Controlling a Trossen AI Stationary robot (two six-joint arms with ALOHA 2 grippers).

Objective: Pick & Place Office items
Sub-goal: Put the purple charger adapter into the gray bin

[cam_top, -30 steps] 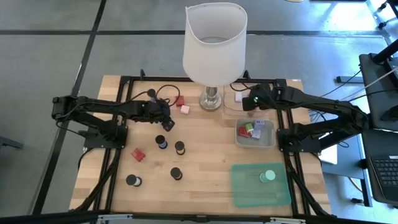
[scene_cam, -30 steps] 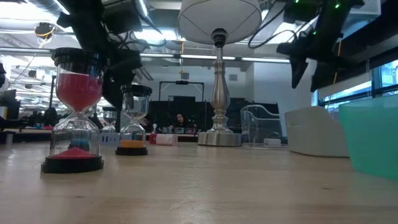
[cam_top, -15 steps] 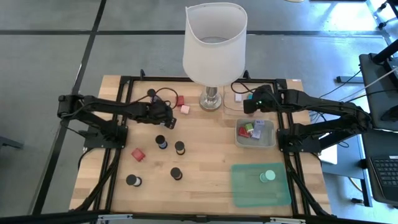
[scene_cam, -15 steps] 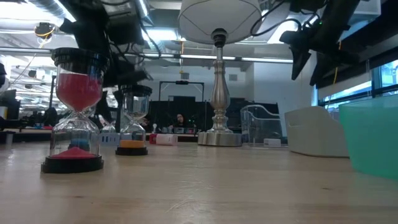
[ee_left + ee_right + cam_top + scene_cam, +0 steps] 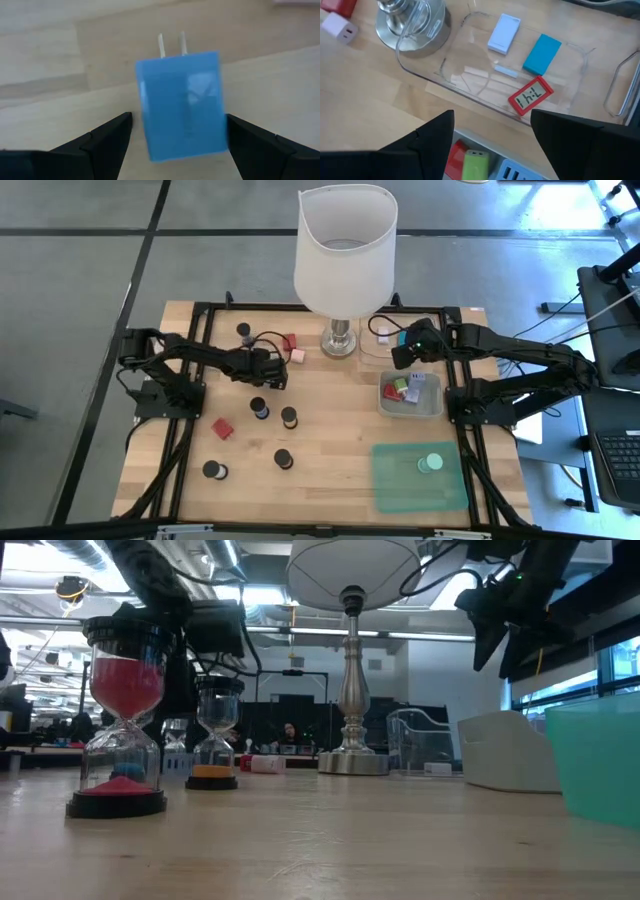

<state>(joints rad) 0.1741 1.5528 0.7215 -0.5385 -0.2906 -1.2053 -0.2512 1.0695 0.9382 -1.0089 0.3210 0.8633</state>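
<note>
While lamp (image 5: 345,255) overhangs | pink charger (image 5: 297,356) beside left gripper (image 5: 272,376)

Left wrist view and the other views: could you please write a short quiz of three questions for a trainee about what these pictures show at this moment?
1. True or false: the left gripper is shut on the blue charger block.
2. Choose one: where does the mint-green disc lie? A, on the green mat; B, in the grey tray; C, on bare wood.
3. Fill in the missing word: the small red clock lies in the ___ tray.

Key: 1 false, the gripper is open and the block lies on the table between its fingers, untouched; 2 A; 3 clear.
</note>
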